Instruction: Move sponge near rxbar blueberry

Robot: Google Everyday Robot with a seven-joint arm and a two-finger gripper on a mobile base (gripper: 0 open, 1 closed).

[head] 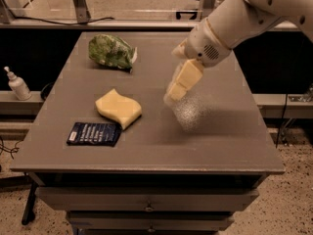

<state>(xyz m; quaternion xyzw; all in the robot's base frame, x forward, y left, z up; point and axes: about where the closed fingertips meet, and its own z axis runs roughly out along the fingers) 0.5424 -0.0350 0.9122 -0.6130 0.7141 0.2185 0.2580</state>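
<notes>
The sponge (pixel 119 107) lies on the grey table (pixel 222 143), left of centre; the rxbar blueberry (pixel 94 133) lies just beside it, at its near-left corner; the gripper (pixel 177 89) hangs above the table to the right of the sponge, apart from it, carrying nothing; open or closed, I cannot tell; a green-and-white bag (pixel 112 52) sits at the far left.

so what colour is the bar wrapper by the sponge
The rxbar blueberry is dark navy with white print, camera view; the gripper hovers over the table.

blurred tool (pixel 175 93) above table (pixel 230 146)
</notes>
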